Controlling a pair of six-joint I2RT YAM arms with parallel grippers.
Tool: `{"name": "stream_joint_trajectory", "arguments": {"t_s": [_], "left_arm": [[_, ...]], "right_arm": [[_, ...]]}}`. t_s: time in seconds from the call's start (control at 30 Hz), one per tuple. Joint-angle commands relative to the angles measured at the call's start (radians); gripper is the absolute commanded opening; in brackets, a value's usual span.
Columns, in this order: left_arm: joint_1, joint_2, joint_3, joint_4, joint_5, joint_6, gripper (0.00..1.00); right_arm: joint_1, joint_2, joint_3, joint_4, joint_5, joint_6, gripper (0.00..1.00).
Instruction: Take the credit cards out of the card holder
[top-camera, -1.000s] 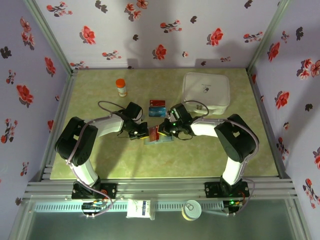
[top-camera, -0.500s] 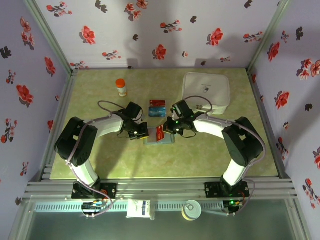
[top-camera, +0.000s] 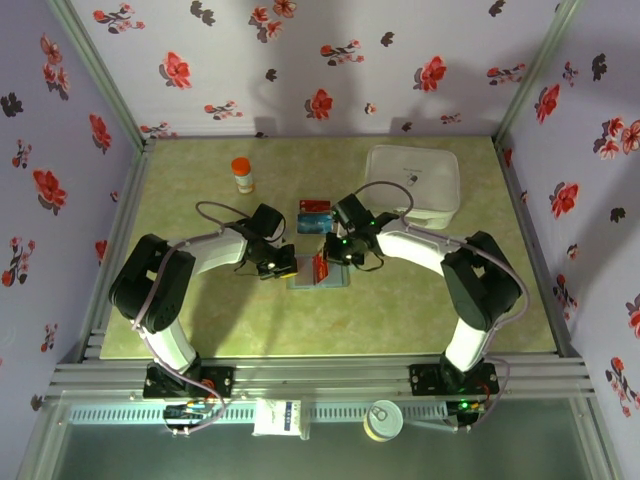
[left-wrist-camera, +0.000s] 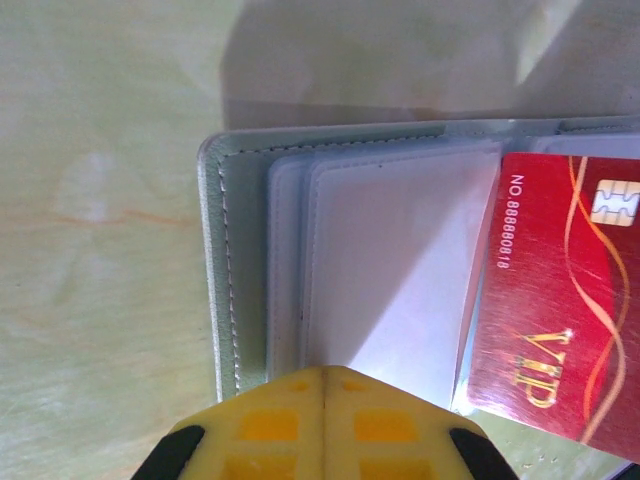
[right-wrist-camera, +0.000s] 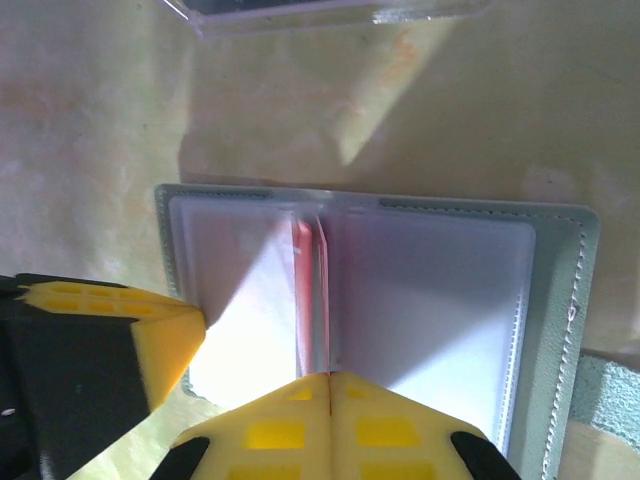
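Observation:
The grey-blue card holder (top-camera: 318, 277) lies open on the green table, its clear sleeves (left-wrist-camera: 390, 260) showing. My left gripper (left-wrist-camera: 323, 370) is shut, its tip resting on the near edge of the holder's left sleeves (right-wrist-camera: 240, 300). A red credit card (left-wrist-camera: 560, 300) marked VIP stands tilted out of the centre crease. My right gripper (right-wrist-camera: 328, 375) is shut on it, and from there the red card (right-wrist-camera: 304, 290) appears edge-on. In the top view both grippers meet over the holder, left gripper (top-camera: 285, 265) and right gripper (top-camera: 334, 259). Behind them lie another red card (top-camera: 314, 207) and a blue card (top-camera: 314, 224).
A large white square box (top-camera: 413, 183) stands at the back right, close to the right arm. An orange-capped bottle (top-camera: 242, 175) stands at the back left. The edge of a clear plastic tray (right-wrist-camera: 320, 14) lies just beyond the holder.
The right gripper has shifted a little right and back with the red card, drawing it from the left panel towards the crease. The left gripper has stayed put.

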Motion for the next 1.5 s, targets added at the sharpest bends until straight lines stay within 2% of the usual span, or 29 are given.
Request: {"name": "stream_joint_trajectory", "arguments": {"t_s": [0.0, 0.13, 0.3, 0.5, 0.87, 1.47], "left_arm": [[-0.007, 0.015, 0.005, -0.034, -0.009, 0.011, 0.0], [-0.01, 0.022, 0.016, -0.036, -0.003, 0.012, 0.0], [-0.011, 0.026, 0.022, -0.039, -0.002, 0.013, 0.0], [-0.014, 0.027, 0.03, -0.037, 0.001, 0.015, 0.0], [-0.013, -0.079, 0.006, -0.014, 0.023, -0.013, 0.0], [0.001, -0.217, -0.02, -0.006, -0.025, -0.019, 0.01]], "right_arm": [[0.018, 0.028, 0.027, -0.053, 0.043, -0.01, 0.08], [0.035, 0.026, 0.026, -0.036, 0.032, 0.015, 0.16], [0.043, 0.019, 0.013, -0.005, 0.002, 0.049, 0.16], [0.043, -0.002, 0.014, -0.033, 0.032, 0.041, 0.07], [0.043, -0.056, 0.077, -0.083, 0.018, 0.02, 0.05], [0.041, -0.055, 0.169, -0.136, 0.022, -0.086, 0.03]]}}
